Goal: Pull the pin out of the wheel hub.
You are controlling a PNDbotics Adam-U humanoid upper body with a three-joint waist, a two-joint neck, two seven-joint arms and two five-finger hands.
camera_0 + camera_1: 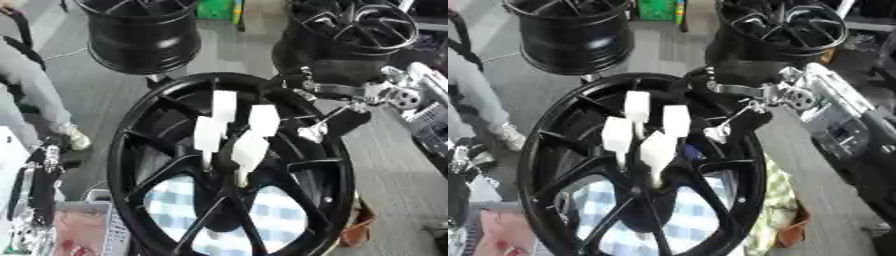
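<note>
Hub (236, 165) sits right under us, four white pins (249, 150) standing at its centre. Our right hand (737, 122) hovers beside them, fingers apart, empty. We'd pinch one pin low and pull straight.

The robot's right arm (815, 107) is built of silver-grey metal and black parts. Its forearm is a pale, boxy silver housing with a dark rectangular recess on its side. At the wrist (798, 97) sits a round silver joint with dark circular holes in its face. A bright metal band (337, 90) runs across the black section ahead of it. The right hand (325, 125) is black, with thin silver links along its fingers and pale metal tips. The left hand (39, 182) is likewise black, with slim silver rods and shiny metal fittings along its length.
</note>
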